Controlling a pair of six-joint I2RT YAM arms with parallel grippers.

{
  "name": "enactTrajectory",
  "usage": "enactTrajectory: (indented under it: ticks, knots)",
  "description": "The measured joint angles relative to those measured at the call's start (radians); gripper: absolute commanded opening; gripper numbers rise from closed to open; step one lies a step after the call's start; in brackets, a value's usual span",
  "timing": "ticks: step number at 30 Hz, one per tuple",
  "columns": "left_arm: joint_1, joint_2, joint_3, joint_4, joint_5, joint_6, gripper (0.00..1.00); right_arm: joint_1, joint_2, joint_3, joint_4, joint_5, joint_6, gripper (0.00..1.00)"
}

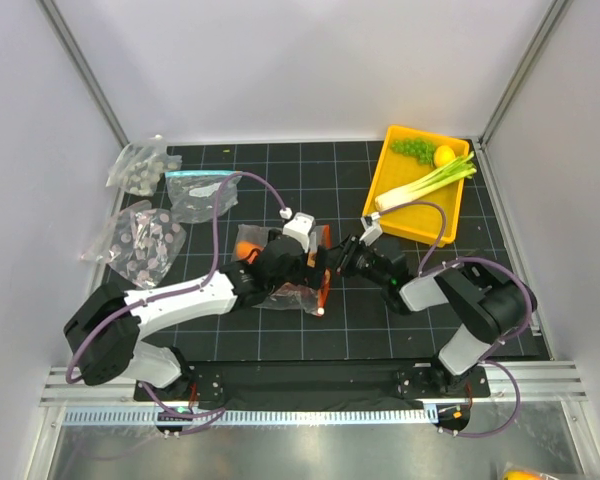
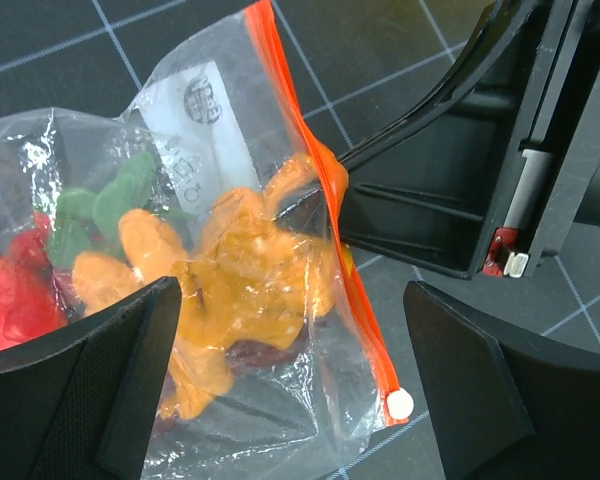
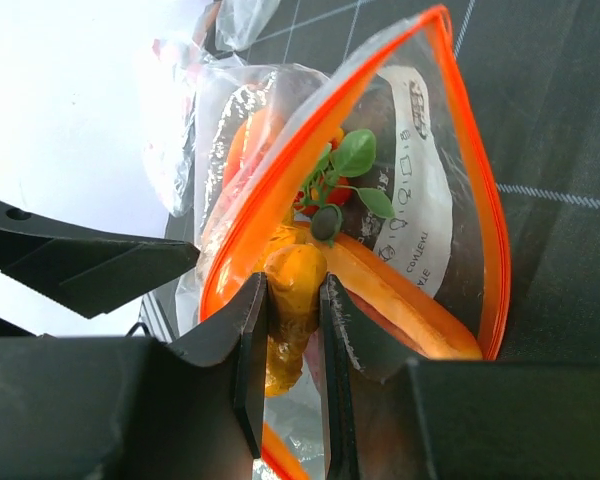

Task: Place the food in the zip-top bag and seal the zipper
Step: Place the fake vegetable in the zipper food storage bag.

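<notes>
**From above:** the left gripper (image 1: pixel 285 262) and right gripper (image 1: pixel 343 256) meet at mid-table over the zip-top bag (image 1: pixel 298 296), which lies on the black gridded mat (image 1: pixel 380 330). At this size it is hard to say how either jaw stands. A yellow tray (image 1: pixel 388 160) holding a leek (image 1: pixel 420 185) sits at the far right, well apart from the bag.

**Left wrist camera:** that arm's fingers (image 2: pixel 130 380) are spread wide to either side of the bag, not closing on it. Orange, green and red food (image 2: pixel 250 270) shows through the crinkled plastic. The orange-red zipper (image 2: pixel 363 300) runs down the bag's right edge.

**Right wrist camera:** the bag's mouth gapes. This arm's fingers (image 3: pixel 248 340) are pinched on an orange-yellow piece (image 3: pixel 292 290) at the opening. A leafy red tomato (image 3: pixel 315 195) and a carrot piece (image 3: pixel 400 300) lie just beyond it, inside the bag.
</notes>
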Motion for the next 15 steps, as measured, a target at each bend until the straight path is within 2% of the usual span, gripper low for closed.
enactTrajectory:
  ticks: [5,12,13,14,15]
  knots:
    - [0.0,0.019,0.003,-0.001,-0.008,-0.002,0.9,0.017,0.059,0.003,0.078,-0.013,0.023,0.01]
    - [0.0,-0.037,-0.008,-0.011,-0.037,-0.011,0.92,0.046,0.142,0.054,0.158,-0.017,0.044,0.03]
    - [0.0,-0.06,-0.014,-0.01,-0.039,-0.013,0.93,0.06,0.164,0.072,0.164,-0.02,0.046,0.08]
    - [0.0,-0.078,-0.018,-0.01,-0.043,-0.016,0.94,0.069,0.177,0.084,0.165,-0.022,0.048,0.22]
    - [0.0,-0.101,-0.022,-0.008,-0.046,-0.019,0.94,0.08,0.19,0.096,0.167,-0.025,0.047,0.48]
